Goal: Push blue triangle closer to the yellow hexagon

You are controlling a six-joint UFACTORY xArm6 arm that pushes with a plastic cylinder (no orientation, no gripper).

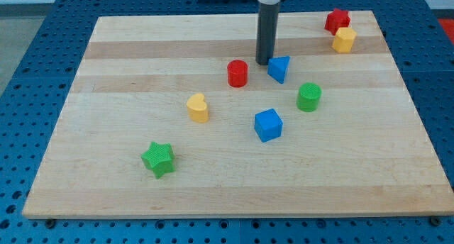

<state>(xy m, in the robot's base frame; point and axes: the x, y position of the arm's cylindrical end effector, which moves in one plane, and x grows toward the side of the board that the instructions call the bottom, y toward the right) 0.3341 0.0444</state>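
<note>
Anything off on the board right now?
Nothing stands out. All eight blocks sit flat on the board, none tipped or over the edge. My tip rests just left of the blue triangle. The red star touches the yellow hexagon.

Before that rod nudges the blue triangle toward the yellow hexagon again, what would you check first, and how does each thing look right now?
1. My tip is next to the blue triangle: ok, just at its left.
2. Tip touching the triangle: cannot tell, the gap is too small to see.
3. Tip is on the side away from the yellow hexagon: ok, the hexagon lies to the upper right.
4. Path from triangle to hexagon free of blocks: ok.
5. Red block touches the hexagon at its top: not ok, a hard push may shift both.
6. Red cylinder clear of my tip: ok, it stands apart at the left.
</note>
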